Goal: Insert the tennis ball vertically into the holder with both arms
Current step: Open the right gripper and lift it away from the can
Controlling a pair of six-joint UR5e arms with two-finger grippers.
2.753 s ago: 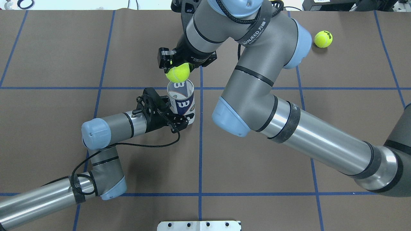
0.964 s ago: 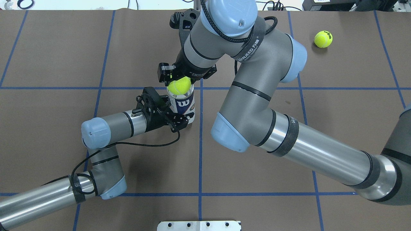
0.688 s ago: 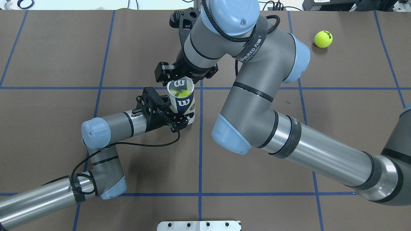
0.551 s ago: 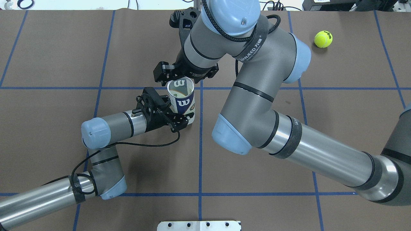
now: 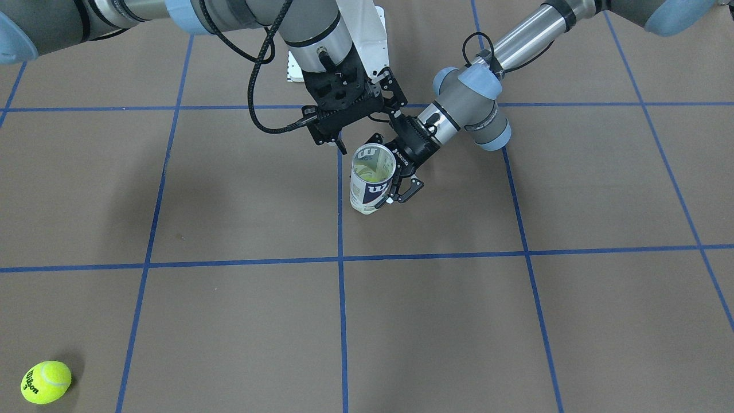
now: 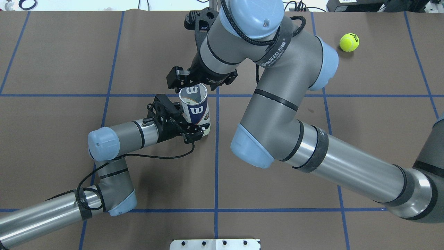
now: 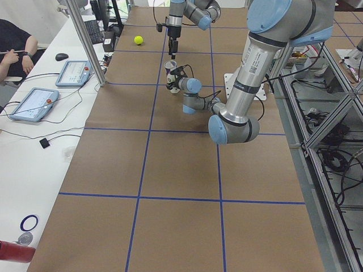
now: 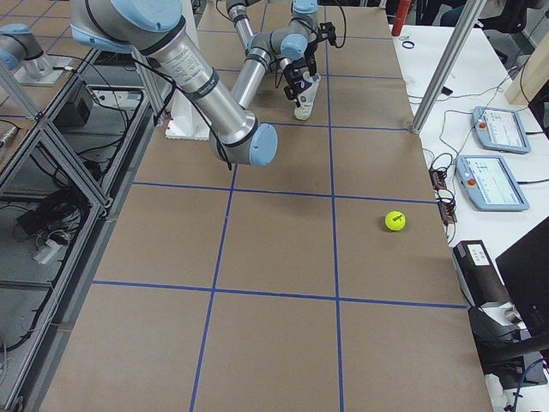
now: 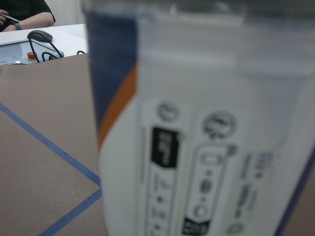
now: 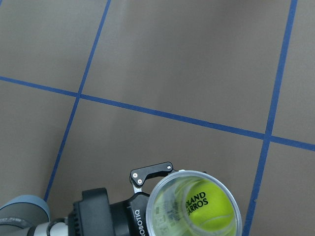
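Let go of the tennis ball [image 10: 209,206] within the last second: held over the mouth then, lying now down inside the holder [image 6: 195,107], yellow through the open rim in the right wrist view. Leaves the right claw [image 6: 199,80] spread and empty, hovering just behind the rim. Keeps the holder upright just above the surface [image 6: 52,69] by the left claw [image 6: 194,130], pinching its lower wall. Reads as insertion done for this ball; calls next for lifting clear without clipping the rim. Leaves a second ball [image 6: 349,42] well apart, far right
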